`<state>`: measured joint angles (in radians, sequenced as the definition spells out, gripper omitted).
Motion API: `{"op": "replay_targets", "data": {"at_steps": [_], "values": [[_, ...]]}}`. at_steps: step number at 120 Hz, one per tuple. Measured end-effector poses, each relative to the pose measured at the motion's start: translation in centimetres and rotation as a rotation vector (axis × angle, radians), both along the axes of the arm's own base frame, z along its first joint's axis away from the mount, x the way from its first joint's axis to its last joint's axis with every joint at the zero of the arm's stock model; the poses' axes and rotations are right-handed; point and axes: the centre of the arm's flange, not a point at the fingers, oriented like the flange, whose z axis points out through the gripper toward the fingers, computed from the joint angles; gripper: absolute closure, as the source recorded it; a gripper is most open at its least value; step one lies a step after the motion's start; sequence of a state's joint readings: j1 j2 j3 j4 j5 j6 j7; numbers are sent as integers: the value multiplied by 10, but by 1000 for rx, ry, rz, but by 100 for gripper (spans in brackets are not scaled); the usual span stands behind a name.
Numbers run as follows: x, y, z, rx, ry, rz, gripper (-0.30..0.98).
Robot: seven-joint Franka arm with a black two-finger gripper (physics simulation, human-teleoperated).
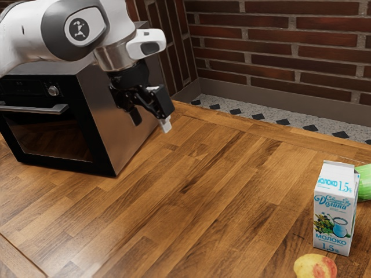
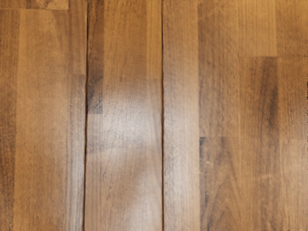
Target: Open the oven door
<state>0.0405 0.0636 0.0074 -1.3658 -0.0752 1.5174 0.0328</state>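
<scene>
While oven door (image 1: 52, 139) is closed, hand (image 1: 151, 123) hangs above table (image 1: 203, 197), fingers (image 1: 166, 125) apart.

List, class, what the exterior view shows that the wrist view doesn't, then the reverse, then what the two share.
Exterior view: the oven with its door closed and its handle; the open gripper beyond the door, not on the handle; a milk carton, a red-and-yellow fruit, something green behind the carton, and a brick wall.

Wrist view: a close look with two long dark seams and a pale glare.

Both: brown wooden planking, the tabletop in the exterior view.
</scene>
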Motion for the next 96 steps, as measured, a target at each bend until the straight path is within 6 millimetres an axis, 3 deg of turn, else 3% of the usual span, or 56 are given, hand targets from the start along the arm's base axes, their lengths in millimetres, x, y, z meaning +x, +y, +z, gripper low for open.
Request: {"op": "replay_targets", "data": {"at_steps": [22, 26, 30, 34, 40, 45, 48, 58, 64, 68, 76, 82, 91, 96], "values": [[1, -10, 3, 3, -7, -52, 0], [-3, -12, 19, 5, -35, -60, 0], [-14, -13, 53, 10, -96, -68, 0], [-45, -14, 104, 22, -188, -95, 0], [-120, -16, 159, 37, -309, -167, 0], [-201, -11, 162, 54, -393, -219, 0], [-236, -5, 155, 65, -444, -246, 0], [-301, 56, 143, 112, -593, -283, 0], [-323, 96, 140, 162, -643, -304, 0], [-340, 139, 134, 167, -670, -291, 0], [-366, 200, 121, 182, -700, -307, 0], [-375, 239, 120, 210, -687, -321, 0], [-370, 309, 124, 243, -647, -296, 0], [-371, 336, 120, 238, -634, -294, 0]]}}
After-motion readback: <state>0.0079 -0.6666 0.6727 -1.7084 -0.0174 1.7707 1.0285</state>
